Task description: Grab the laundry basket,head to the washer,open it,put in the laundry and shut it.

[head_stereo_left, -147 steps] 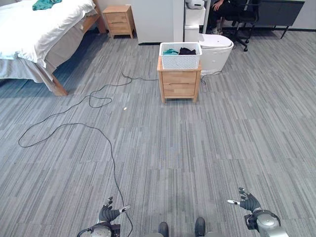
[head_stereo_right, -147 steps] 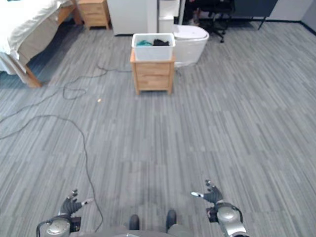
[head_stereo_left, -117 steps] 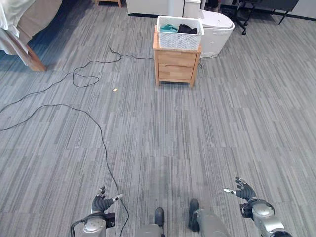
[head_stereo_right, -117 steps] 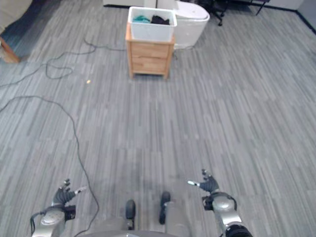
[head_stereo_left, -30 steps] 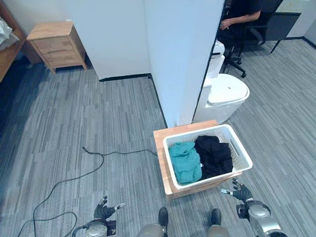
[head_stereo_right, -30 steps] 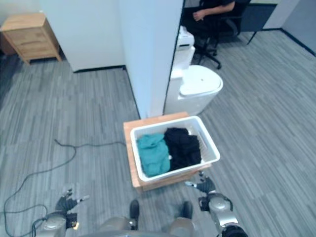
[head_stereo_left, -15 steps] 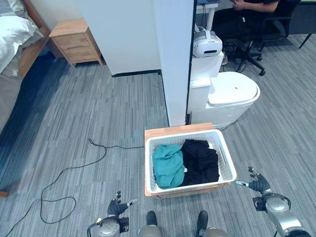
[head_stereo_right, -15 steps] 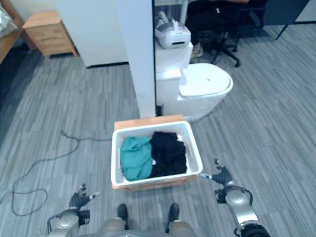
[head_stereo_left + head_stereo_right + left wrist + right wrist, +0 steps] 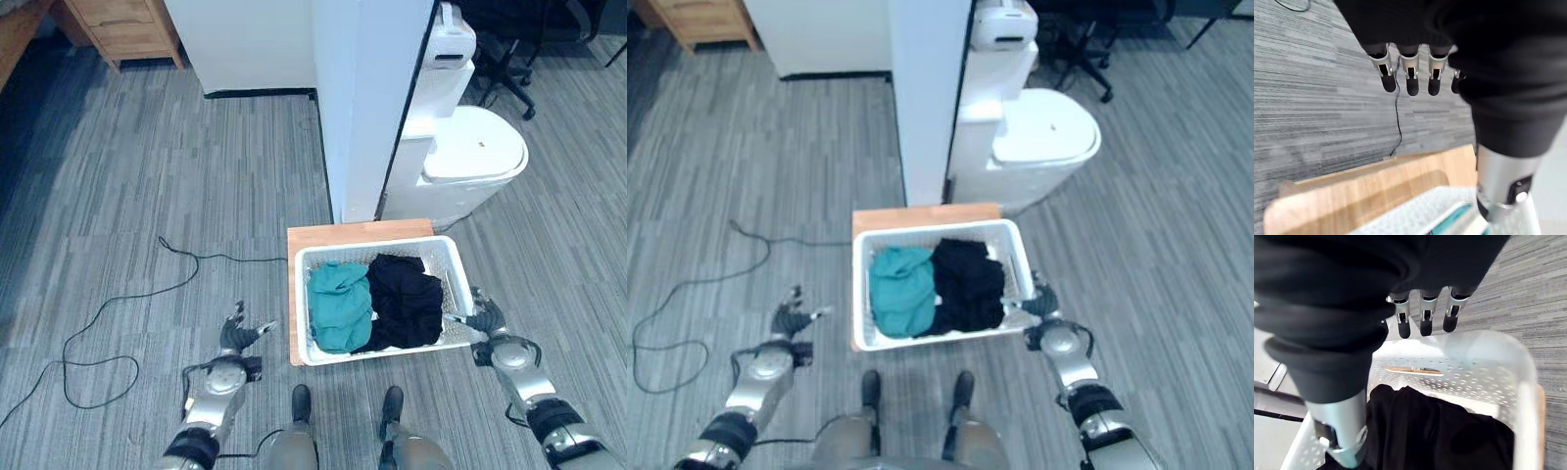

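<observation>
With the laundry basket (image 9: pixel 377 303) on the wooden nightstand (image 9: pixel 338 235) at 12 o'clock, bring both spread-fingered, empty robot hands, left robot hand (image 9: pixel 235 338) and right robot hand (image 9: pixel 485 318), level onto its rims.

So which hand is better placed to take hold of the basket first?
The right hand: its open fingers sit right at the white laundry basket rim. The left hand, also open, hangs over the floor, apart from the wooden nightstand edge.

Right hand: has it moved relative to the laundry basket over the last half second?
Yes. The right hand has come in against the white laundry basket's right side; before, floor showed between them.
</observation>
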`<state>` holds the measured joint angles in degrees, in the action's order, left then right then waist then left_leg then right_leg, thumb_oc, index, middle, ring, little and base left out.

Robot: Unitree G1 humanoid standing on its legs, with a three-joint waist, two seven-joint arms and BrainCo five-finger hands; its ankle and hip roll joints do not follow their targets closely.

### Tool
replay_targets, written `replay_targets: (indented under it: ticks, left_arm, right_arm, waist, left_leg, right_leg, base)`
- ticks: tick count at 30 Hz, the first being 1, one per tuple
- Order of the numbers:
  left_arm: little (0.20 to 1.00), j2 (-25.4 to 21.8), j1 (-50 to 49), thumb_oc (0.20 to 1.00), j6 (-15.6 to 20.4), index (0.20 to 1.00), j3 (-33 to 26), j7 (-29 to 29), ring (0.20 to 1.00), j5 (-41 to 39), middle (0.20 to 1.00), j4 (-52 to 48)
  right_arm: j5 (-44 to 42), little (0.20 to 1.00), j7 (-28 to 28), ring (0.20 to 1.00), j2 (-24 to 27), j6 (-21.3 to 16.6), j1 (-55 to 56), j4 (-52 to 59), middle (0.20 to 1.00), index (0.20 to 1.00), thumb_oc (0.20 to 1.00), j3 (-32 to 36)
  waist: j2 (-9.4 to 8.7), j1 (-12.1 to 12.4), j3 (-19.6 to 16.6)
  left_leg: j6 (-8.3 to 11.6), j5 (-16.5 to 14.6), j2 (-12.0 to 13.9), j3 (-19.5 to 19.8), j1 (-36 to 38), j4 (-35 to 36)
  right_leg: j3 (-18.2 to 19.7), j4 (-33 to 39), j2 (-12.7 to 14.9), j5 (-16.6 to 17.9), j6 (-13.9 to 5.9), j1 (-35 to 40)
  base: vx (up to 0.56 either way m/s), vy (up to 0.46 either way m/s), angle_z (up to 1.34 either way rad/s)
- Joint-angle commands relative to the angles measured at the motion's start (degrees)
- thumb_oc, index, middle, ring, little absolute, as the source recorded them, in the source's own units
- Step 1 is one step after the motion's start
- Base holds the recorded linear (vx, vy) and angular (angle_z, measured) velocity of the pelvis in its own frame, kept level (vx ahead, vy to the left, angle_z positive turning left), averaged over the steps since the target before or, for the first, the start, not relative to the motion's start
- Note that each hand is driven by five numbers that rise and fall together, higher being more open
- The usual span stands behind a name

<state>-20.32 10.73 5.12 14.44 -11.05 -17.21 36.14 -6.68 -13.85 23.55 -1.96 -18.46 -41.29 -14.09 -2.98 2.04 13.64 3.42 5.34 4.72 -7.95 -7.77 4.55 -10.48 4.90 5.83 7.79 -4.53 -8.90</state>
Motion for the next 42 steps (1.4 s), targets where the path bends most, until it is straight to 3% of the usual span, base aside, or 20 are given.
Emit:
replay_targets:
  ticks: [1, 10, 15, 16, 17, 18, 26, 30, 35, 38, 40, 42]
  left_arm:
    - [1.0, 2.28, 5.42, 1.0, 3.13, 1.0, 1.89, -3.05, 1.0, 1.76, 1.0, 2.32]
    - [1.0, 4.58, 13.59, 1.0, 1.6, 1.0, 8.57, -2.59, 1.0, 4.82, 1.0, 11.65]
    - [1.0, 6.7, 17.58, 1.0, 0.33, 1.0, 11.89, -0.85, 1.0, 6.1, 1.0, 20.48]
    - [1.0, 6.82, 17.84, 1.0, 0.38, 1.0, 12.28, -0.49, 1.0, 6.36, 1.0, 20.54]
    - [0.398, 6.82, 17.84, 0.398, 0.38, 0.398, 12.28, -0.49, 0.398, 6.36, 0.398, 20.55]
    - [0.2, 6.93, 17.19, 0.2, 0.58, 0.2, 12.3, -0.2, 0.2, 5.78, 0.2, 19.04]
    - [0.2, 4.98, 10.71, 0.2, 1.66, 0.2, 8.25, 1.2, 0.2, 1.13, 0.2, 5.57]
    - [0.2, 3.54, 3.88, 0.2, 2.42, 0.2, 5.1, 2.75, 0.2, -0.87, 0.2, -6.09]
    - [0.2, 3.07, -1.3, 0.2, 2.03, 0.2, 2.97, 4.1, 0.2, -2.1, 0.2, -12.67]
    - [0.2, 3.31, -4.12, 0.2, 1.99, 0.2, 2.16, 4.33, 0.2, -3.34, 0.2, -16.07]
    - [0.2, 3.6, -6.66, 0.2, 1.82, 0.2, 1.67, 4.55, 0.2, -4.28, 0.2, -18.77]
    - [0.2, 3.95, -7.74, 0.2, 1.49, 0.2, 2.17, 5.41, 0.2, -4.41, 0.2, -19.18]
  right_arm:
    - [2.05, 1.0, -5.22, 1.0, 0.93, -0.76, -5.29, -0.27, 1.0, 1.0, 1.0, -1.43]
    - [2.83, 1.0, -2.83, 1.0, -0.45, 1.36, -12.75, -11.86, 1.0, 1.0, 1.0, -8.85]
    - [-1.19, 1.0, 0.1, 1.0, -5.09, 2.1, -16.43, -19.68, 1.0, 1.0, 1.0, -11.68]
    - [-2.06, 0.398, 0.77, 0.398, -5.45, 1.98, -16.77, -19.83, 0.398, 0.398, 0.398, -12.01]
    - [-2.06, 0.2, 0.77, 0.2, -5.45, 1.97, -16.77, -19.84, 0.2, 0.2, 0.2, -12.01]
    - [-3.91, 0.2, 1.61, 0.2, -5.86, 1.46, -15.97, -18.54, 0.2, 0.2, 0.2, -11.93]
    - [-5.46, 0.2, 2.8, 0.2, -4.08, -0.73, -8.07, -3.54, 0.2, 0.2, 0.2, -9.15]
    - [-4.58, 0.2, 4.58, 0.2, -2.22, -2.05, 1.63, 9.66, 0.2, 0.2, 0.2, -4.98]
    - [-3.27, 0.2, 5.68, 0.2, -1.5, -2.15, 8.77, 17.43, 0.2, 0.2, 0.2, -1.46]
    - [-2.48, 0.2, 5.99, 0.2, -1.52, -2.18, 11.94, 21.11, 0.2, 0.2, 0.2, 0.14]
    - [-2.6, 0.2, 6.47, 0.2, -1.84, -2.35, 14.12, 24.09, 0.2, 0.2, 0.2, 1.31]
    - [-2.66, 0.2, 7.06, 0.2, -2.15, -2.4, 15.86, 25.41, 0.2, 0.2, 0.2, 1.94]
  waist:
    - [-0.99, -0.66, 1.26]
    - [-1.19, -1.24, 4.06]
    - [-0.39, -1.07, 5.42]
    - [-0.21, -1.03, 5.53]
    - [-0.2, -1.03, 5.53]
    - [0.11, -1.03, 5.57]
    - [0.85, -1.52, 4.28]
    - [1.09, -2.63, 2.4]
    - [1.43, -3.88, 0.42]
    - [1.45, -4.52, -0.61]
    - [1.52, -4.8, -1.35]
    - [1.83, -5.64, -2.51]
  left_leg:
    - [-1.53, -3.19, -2.92, 1.75, -1.74, -1.57]
    - [-1.33, -1.51, -2.8, 1.85, -4.14, -0.58]
    - [-1.0, -0.6, -2.64, 2.08, -5.09, -0.52]
    - [-0.94, -0.51, -2.61, 2.13, -5.12, -0.43]
    - [-0.94, -0.5, -2.61, 2.13, -5.12, -0.43]
    - [-0.79, -0.43, -2.56, 2.34, -4.89, -0.33]
    - [-0.58, -1.18, -2.22, 1.92, -2.11, -0.24]
    - [-0.77, -3.61, -1.82, 1.11, 1.74, -2.35]
    - [-1.06, -6.05, -1.84, 0.93, 5.36, -4.13]
    - [-1.49, -7.75, -2.72, 2.78, 6.76, -6.02]
    - [-2.11, -9.0, -5.56, 8.72, 6.69, -7.4]
    - [-2.73, -9.58, -6.7, 10.18, 7.58, -6.62]
  right_leg:
    - [1.79, -0.46, -2.88, -3.64, -0.09, -1.09]
    - [2.68, -1.07, -3.09, -2.61, -0.13, -4.63]
    - [2.93, -1.04, -3.27, -2.32, 0.06, -5.73]
    - [2.93, -0.94, -3.33, -2.33, 0.1, -5.7]
    - [2.93, -0.94, -3.33, -2.33, 0.1, -5.7]
    - [2.96, -0.76, -3.4, -2.47, 0.15, -5.44]
    - [3.61, -0.37, -4.1, -3.67, 0.62, -2.92]
    - [4.49, -0.82, -4.49, -5.73, 1.36, 1.21]
    - [5.99, -1.55, -4.96, -7.3, 1.73, 4.53]
    - [7.51, -1.97, -5.23, -7.63, 1.95, 5.88]
    - [10.09, -2.73, -5.66, -7.32, 2.02, 5.78]
    - [11.5, -2.79, -5.95, -6.97, 1.84, 5.81]
  base:
    - [-0.03, 0.008, -0.07]
    - [-0.03, -0.023, -0.1]
    - [-0.03, -0.045, -0.01]
    - [-0.03, -0.037, 0.0]
    - [-0.01, -0.045, -0.01]
    - [-0.01, -0.044, -0.01]
    - [0.01, -0.044, 0.01]
    - [0.05, -0.042, -0.02]
    - [0.05, -0.009, -0.08]
    - [0.01, 0.031, -0.3]
    - [-0.06, 0.098, -0.62]
    - [-0.01, 0.107, -1.07]
